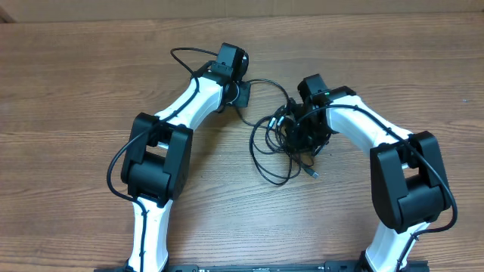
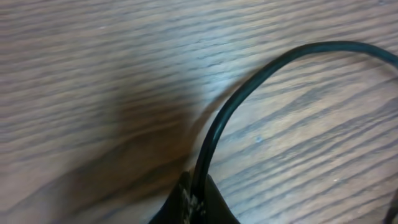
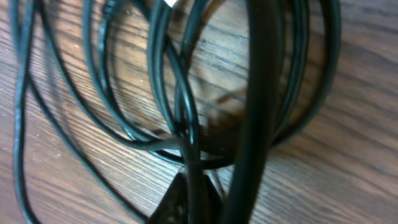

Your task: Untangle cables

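While the cables [image 1: 287, 143] lie tangled on the tabletop [image 1: 76, 75], the left claw [image 2: 191, 202] and right claw [image 3: 189, 196] are each clamped on 1 strand.

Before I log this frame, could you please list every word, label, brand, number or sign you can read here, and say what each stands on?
There are none to read in any view.
The cables, the wooden table, the left arm and the right arm bear no lettering that shows; both wrist views are close and blurred.
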You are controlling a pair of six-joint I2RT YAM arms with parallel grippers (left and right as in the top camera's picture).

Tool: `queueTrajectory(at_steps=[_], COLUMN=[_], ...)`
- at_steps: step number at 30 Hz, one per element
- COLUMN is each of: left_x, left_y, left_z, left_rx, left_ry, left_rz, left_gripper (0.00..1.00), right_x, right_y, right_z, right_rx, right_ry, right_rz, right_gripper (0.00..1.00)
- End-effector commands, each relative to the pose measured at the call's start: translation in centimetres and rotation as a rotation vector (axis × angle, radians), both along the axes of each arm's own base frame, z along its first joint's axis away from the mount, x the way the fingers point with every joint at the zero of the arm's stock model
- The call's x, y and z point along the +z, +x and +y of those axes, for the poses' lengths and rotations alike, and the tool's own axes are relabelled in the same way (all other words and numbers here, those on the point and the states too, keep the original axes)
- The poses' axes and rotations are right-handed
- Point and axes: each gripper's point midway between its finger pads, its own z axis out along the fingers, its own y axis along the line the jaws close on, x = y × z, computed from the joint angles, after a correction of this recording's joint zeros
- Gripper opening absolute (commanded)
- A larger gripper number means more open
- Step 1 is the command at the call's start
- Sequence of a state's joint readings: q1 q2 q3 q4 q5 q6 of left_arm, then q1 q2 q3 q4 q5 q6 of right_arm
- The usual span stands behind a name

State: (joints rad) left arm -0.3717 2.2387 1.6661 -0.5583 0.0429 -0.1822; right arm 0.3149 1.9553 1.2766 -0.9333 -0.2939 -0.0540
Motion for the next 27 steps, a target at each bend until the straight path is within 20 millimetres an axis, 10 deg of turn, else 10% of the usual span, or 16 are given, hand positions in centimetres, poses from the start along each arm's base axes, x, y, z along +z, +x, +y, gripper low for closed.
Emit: queueTrajectory(at_steps=[1,8,15,20,27], left_x=[7.8,17.8,17.0,16.0,15.3], left_y=[3.1,2.2,-3.0,-5.0,-4.9], left_z=[4.0,15.6,23.7,25.5,22.0], left_rx=[0.129,0.405,0.675,0.723,0.643], left_ry=[0.040,0.183,0.214,0.229,0.074], left_rz=[-0.141,-0.255,-0.069,0.023,0.080], left_gripper=[0.04,0.05,0.04,0.04,0.04], right_x=[0.5,6.2,9.6,9.8,10.5], right_y=[0.3,2.0,4.1,4.8,5.4], right_z=[-2.1,-8.0,-13.6,-18.2,-17.3], right_rx=[-0.040,-0.190,-0.447,-0.687,-0.702], right_ry=[-0.102,-0.159,-0.080,-0.056,0.080], right_rz=[-0.023,-0.058,-0.140,-0.128,-0.123], right_gripper=[0.04,0.04,0.04,0.04,0.13])
